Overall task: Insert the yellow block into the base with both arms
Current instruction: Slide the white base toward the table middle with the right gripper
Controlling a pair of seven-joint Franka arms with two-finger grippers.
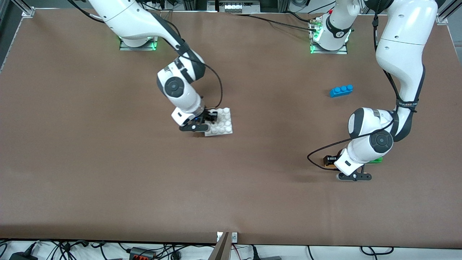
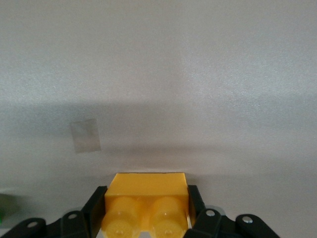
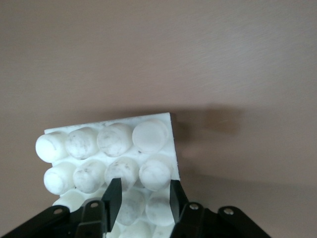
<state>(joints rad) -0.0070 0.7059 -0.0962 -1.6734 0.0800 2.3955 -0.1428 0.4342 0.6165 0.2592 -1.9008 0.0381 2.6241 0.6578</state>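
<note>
The yellow block [image 2: 146, 206] sits between the fingers of my left gripper [image 2: 146, 198], which is shut on its two ends, studs toward the camera. In the front view the left gripper [image 1: 329, 160] is low over the table at the left arm's end, and the block is hidden there. The white base [image 1: 223, 124] is held just over the table near the middle. My right gripper [image 1: 213, 117] is down on the base's edge. In the right wrist view its fingers [image 3: 113, 198] clasp two studs of the base [image 3: 99, 148], with the right gripper [image 3: 143, 191] shut on them.
A green brick [image 1: 378, 160] lies on the table, partly under the left arm's wrist. A blue three-stud brick [image 1: 341, 90] lies farther from the front camera, toward the left arm's base. A pale tape patch [image 2: 85, 136] shows on the table.
</note>
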